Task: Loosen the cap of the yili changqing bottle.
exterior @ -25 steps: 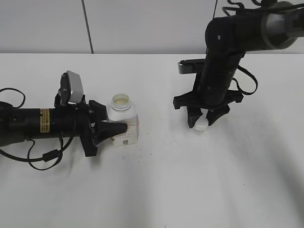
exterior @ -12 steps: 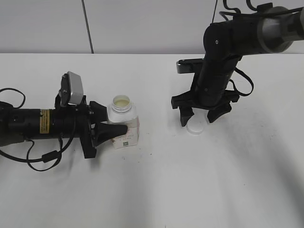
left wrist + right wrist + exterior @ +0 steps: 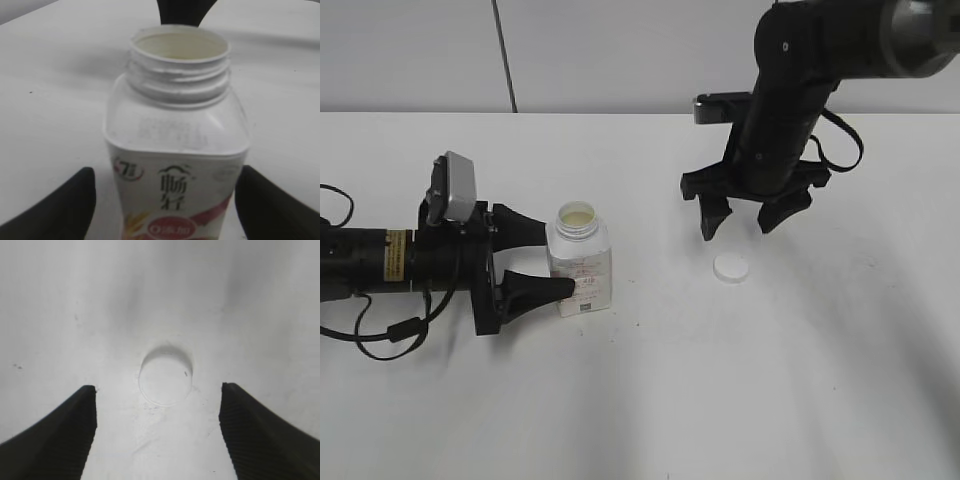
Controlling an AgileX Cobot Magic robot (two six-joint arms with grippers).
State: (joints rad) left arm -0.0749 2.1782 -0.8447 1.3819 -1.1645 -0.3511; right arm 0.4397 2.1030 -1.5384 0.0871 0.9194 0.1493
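The yili changqing bottle (image 3: 580, 268) stands upright on the white table with its threaded neck open and uncapped; it fills the left wrist view (image 3: 175, 150). My left gripper (image 3: 557, 254) is open, with a finger on each side of the bottle's lower body and a gap at each side (image 3: 165, 175). The white cap (image 3: 731, 268) lies flat on the table to the right of the bottle. My right gripper (image 3: 739, 230) is open and empty, pointing down above the cap, which lies between its fingers in the right wrist view (image 3: 165, 378).
The white table (image 3: 650, 400) runs back to a pale wall (image 3: 620, 50). The left arm lies low along the table from the left edge. The right arm comes down from the upper right.
My right gripper opened, left the cap on the table and rose. My left gripper opened off the bottle and drew back a little to the left.
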